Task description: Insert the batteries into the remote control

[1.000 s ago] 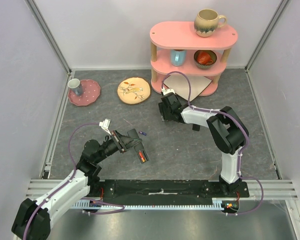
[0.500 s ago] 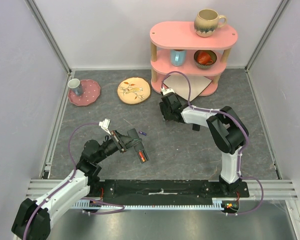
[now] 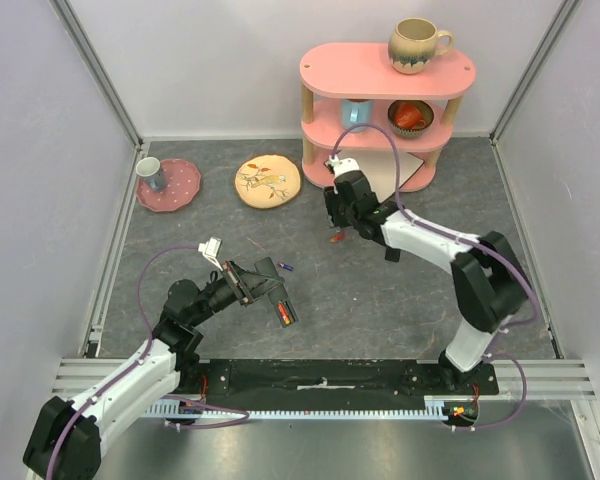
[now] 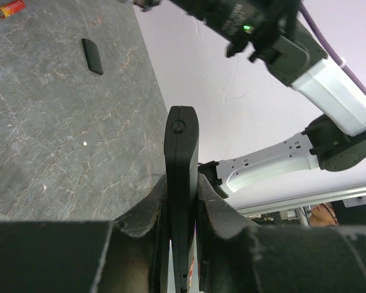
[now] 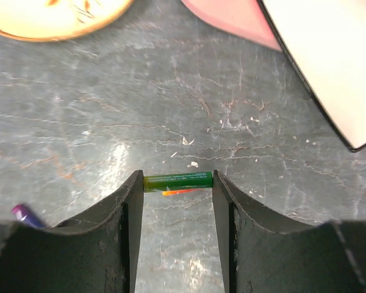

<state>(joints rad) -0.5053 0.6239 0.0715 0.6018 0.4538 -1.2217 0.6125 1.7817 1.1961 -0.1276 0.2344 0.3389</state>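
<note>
My left gripper [image 3: 260,282] [image 4: 182,186] is shut on the black remote control [image 3: 278,300] [image 4: 182,137] and holds it edge-on above the table. An orange-red battery [image 3: 284,316] sits in its bay. My right gripper [image 3: 337,226] [image 5: 178,181] is shut end to end on a green battery [image 5: 186,180] and holds it well above the table. An orange battery [image 3: 336,238] [image 5: 178,191] lies on the table under it. A purple battery [image 3: 288,267] [image 5: 23,213] lies between the arms.
A small black cover piece [image 3: 391,256] [image 4: 93,56] lies on the table by the right arm. A pink shelf [image 3: 380,120] with cups and a white board stands at the back. A yellow plate [image 3: 268,181] and a pink plate [image 3: 170,185] with a cup lie at the back left.
My right gripper has risen nearly straight up; an orange battery now shows on the table below it. My left arm and the remote have not moved.
</note>
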